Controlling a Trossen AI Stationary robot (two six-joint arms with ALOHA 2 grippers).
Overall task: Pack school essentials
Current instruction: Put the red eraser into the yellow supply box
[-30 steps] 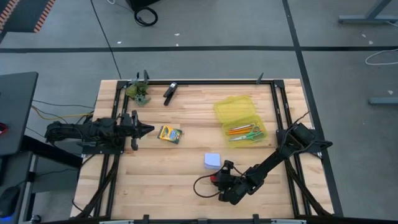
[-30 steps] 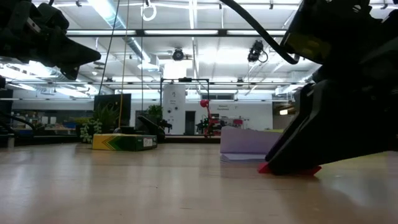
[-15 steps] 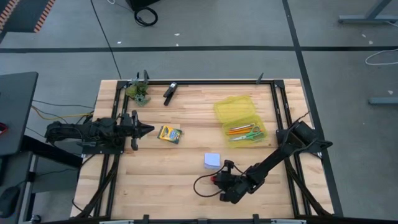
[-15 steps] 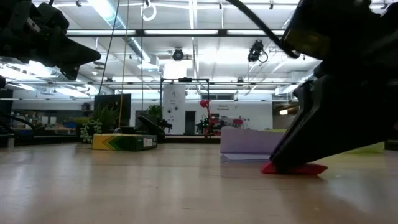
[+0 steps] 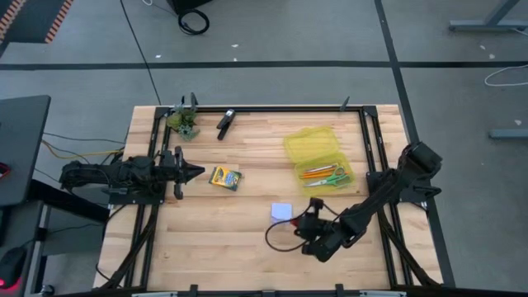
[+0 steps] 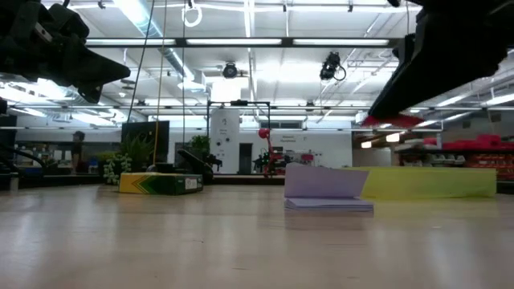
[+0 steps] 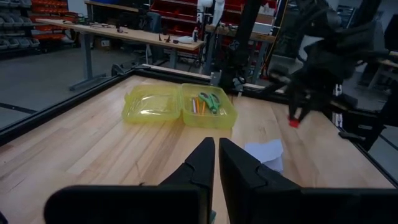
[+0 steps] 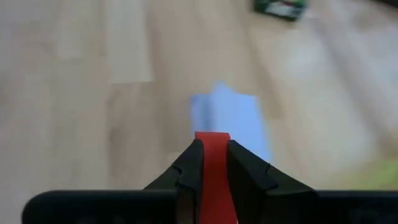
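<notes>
Above the worktop (image 5: pixel 206 239), the right claw (image 8: pixel 213 163) pinches the red eraser (image 8: pixel 213 168) over the pale blue note pad (image 5: pixel 282 212); beyond lies the yellow case (image 5: pixel 318 157). Left claw (image 7: pixel 216 158), fingers nearly together, waits by the crayon box (image 5: pixel 224 178).

A pale wooden tabletop (image 5: pixel 214 239) of joined planks carries a dark metal frame (image 5: pixel 280 108) along its far edge and down both sides. Near the far left corner sits a small green leafy clump (image 5: pixel 183 122), and just to its right a black clip-like object (image 5: pixel 224 121) lies at a slant on the wood, apart from the clump. Around the tabletop is grey floor (image 5: pixel 272 33) crossed by dark tape lines (image 5: pixel 264 64), with a coiled black cable (image 5: pixel 193 20) lying on it beyond the far edge. From table height, long ceiling lights (image 6: pixel 241 42) and distant shelving show in the room behind; red storage racks (image 7: pixel 155 7) and a long workbench (image 7: pixel 118 34) stand farther off.
</notes>
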